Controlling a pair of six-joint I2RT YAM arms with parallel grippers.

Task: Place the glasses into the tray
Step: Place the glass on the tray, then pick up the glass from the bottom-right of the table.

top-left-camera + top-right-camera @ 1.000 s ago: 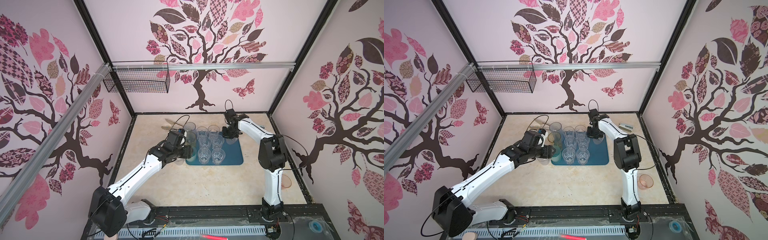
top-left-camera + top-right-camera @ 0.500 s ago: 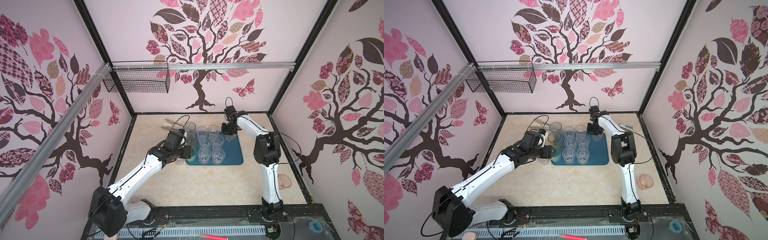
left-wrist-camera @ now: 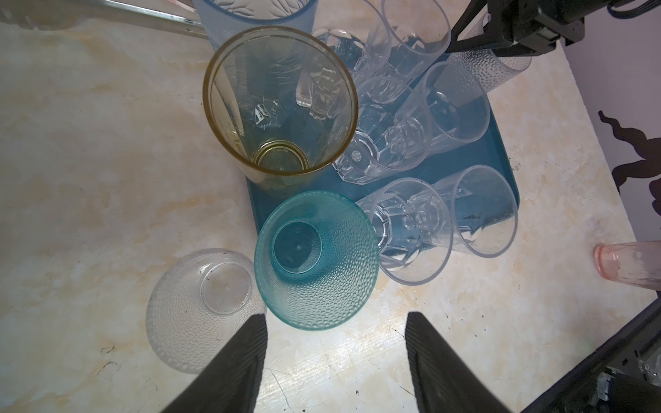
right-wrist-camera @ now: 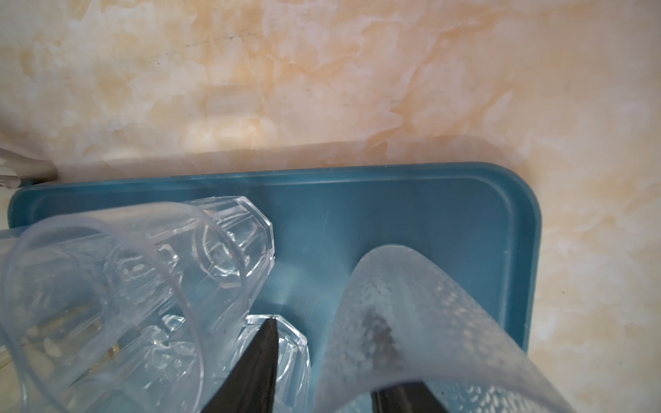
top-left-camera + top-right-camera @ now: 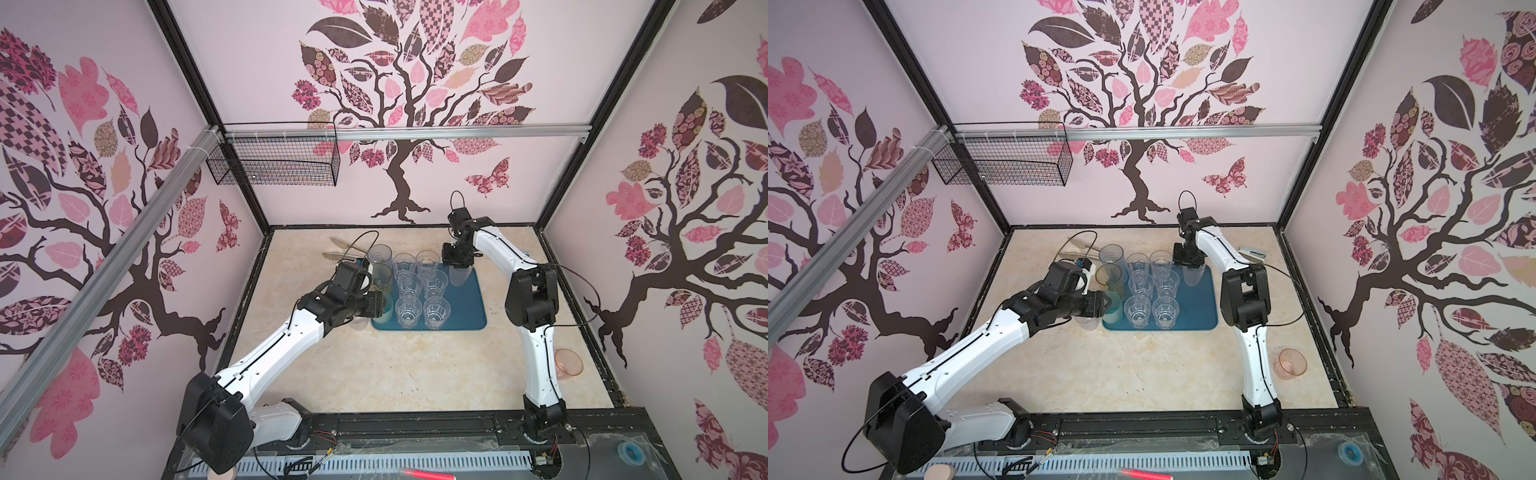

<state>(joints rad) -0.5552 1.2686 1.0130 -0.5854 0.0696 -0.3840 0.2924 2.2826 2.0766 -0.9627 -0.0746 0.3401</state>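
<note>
Hazards, glasses-to-tray job. Tray point(image 5: 465, 316): dark teal, set on the bench point(image 5: 374, 374), with six clear faceted glasses point(image 5: 436, 309) packed into its left and middle part; the near right part is bare. Frosted glass point(image 5: 457, 277): stood mouth-up in the tray's far right part under the right pincer point(image 4: 322, 321). The jaws are seen parted, with one finger clear of the wall and the other apparently inside the rim. Risk: if the pincer is lifted off-line, the rim may be caught and the glass tipped onto the faceted neighbour just beside it. Left pincer point(image 3: 336, 316): open and empty, jaws spread just short of the upright teal glass point(image 3: 316, 261) at the tray's near left corner; whether that glass rests on the rim cannot be told. Risk: a glass seated on the rim may rock or topple. Clear dimpled glass point(image 3: 200, 307): upright on the bench just beside one finger, liable to be knocked. Amber glass point(image 3: 280, 100): close beyond the teal one, liable to be struck by a forward push. Pink glass point(image 5: 568, 362): well apart on the bench, not yet trayed.
</note>
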